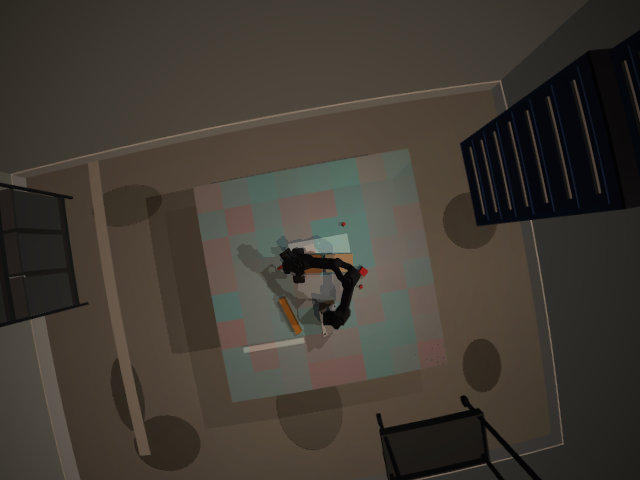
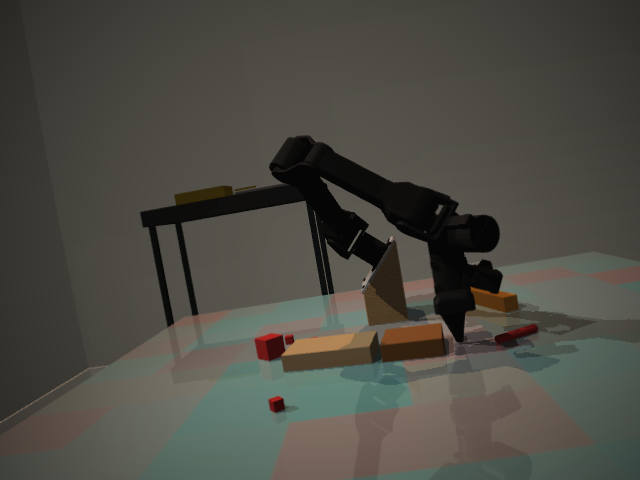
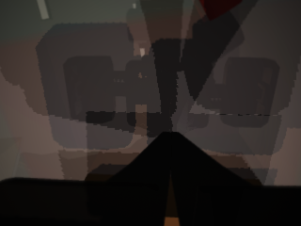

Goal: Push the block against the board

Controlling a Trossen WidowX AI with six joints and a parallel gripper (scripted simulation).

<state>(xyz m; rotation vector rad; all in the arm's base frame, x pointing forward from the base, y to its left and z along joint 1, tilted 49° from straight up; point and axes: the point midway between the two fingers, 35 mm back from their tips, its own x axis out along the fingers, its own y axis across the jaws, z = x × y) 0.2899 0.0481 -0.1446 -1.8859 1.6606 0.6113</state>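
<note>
The orange square block (image 1: pixel 314 270) (image 2: pixel 412 335) lies flat at one end of the tan board (image 1: pixel 345 257) (image 2: pixel 325 345). In the exterior view their facing sides are close, with a narrow dark gap between them. Their near edges look roughly in line, but I cannot tell if they are even. My gripper (image 2: pixel 459 340) (image 3: pixel 169 139) is shut and empty. It points down, its tip low near the floor, just beyond the block's side away from the board. The arm covers part of block and board in the top view; the wrist view shows only an orange sliver between the fingers.
A red cylinder (image 1: pixel 279 268) (image 2: pixel 516 333) lies beyond the gripper. A red cube (image 1: pixel 363 271) (image 2: pixel 269 346) is near the board's far end; small red cubes (image 1: pixel 342 224) (image 2: pixel 276 404) lie around. An orange bar (image 1: pixel 290 315) (image 2: pixel 494 299) and a white strip (image 1: pixel 273 345) lie farther off.
</note>
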